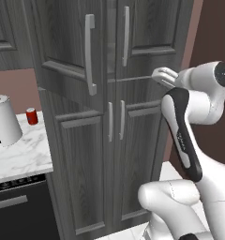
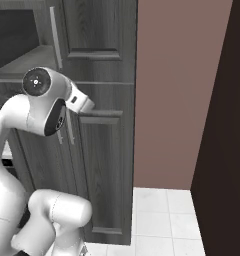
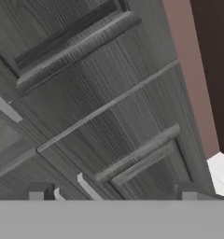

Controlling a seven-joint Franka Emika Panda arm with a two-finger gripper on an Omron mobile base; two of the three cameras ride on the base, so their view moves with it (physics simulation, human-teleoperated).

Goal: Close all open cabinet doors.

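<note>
- The tall cabinet had four dark wood-grain doors: the upper left door (image 1: 70, 42) stood swung out toward the camera, its long silver handle (image 1: 90, 54) well forward of the cabinet face
- The upper right door (image 1: 149, 33) lay flush, as did the two lower doors (image 1: 84, 168) beneath it
- The claw (image 1: 162, 76) was in front of the right doors, well short of the wood
- I could tell that the claw was open wide, since its tips were far apart in the hand view
- A white kettle (image 1: 4, 119) and a small red can (image 1: 32, 116) sat on the marble table (image 1: 20, 157) to the left, above a black dishwasher front (image 1: 20, 211)
</note>
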